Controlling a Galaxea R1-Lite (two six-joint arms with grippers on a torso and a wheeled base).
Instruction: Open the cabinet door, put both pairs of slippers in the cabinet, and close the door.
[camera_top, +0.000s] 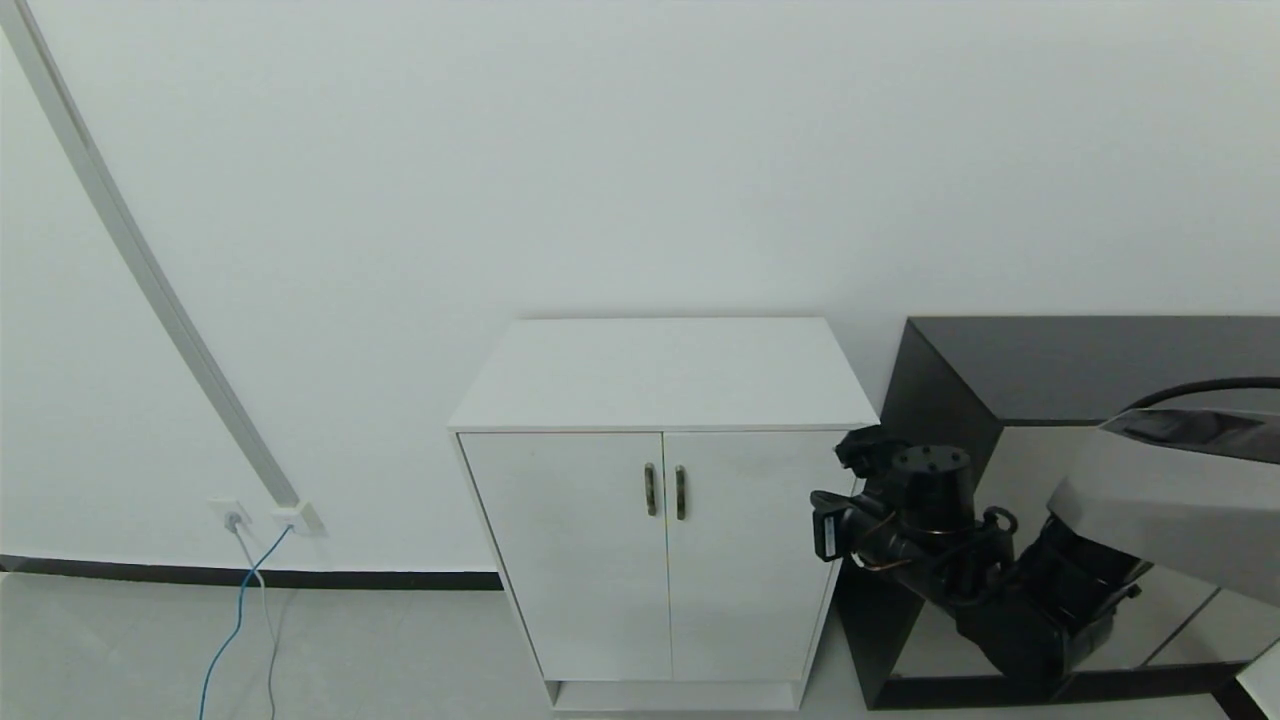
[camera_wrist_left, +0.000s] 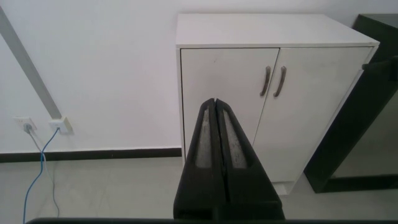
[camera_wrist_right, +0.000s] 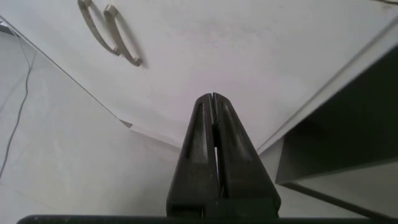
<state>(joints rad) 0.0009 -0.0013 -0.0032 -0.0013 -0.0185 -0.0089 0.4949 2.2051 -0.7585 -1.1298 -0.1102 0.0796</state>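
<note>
The white cabinet (camera_top: 665, 375) stands against the wall with both doors shut. Its two dark handles (camera_top: 665, 491) sit side by side at the middle seam. My right arm (camera_top: 920, 510) hangs just off the cabinet's right front corner. In the right wrist view the right gripper (camera_wrist_right: 213, 98) is shut on nothing and points at the right door (camera_wrist_right: 249, 56), well off from the handles (camera_wrist_right: 112, 31). The left gripper (camera_wrist_left: 215, 102) is shut and empty, held back from the cabinet (camera_wrist_left: 273, 37) and facing its left door (camera_wrist_left: 224, 81).
A black glossy unit (camera_top: 1060, 365) stands right beside the cabinet on its right side. A wall socket (camera_top: 232, 516) with a blue cable (camera_top: 225, 630) is low on the wall to the left. A white conduit (camera_top: 150, 280) runs slantwise up the wall. Open floor (camera_top: 380, 650) lies left of the cabinet.
</note>
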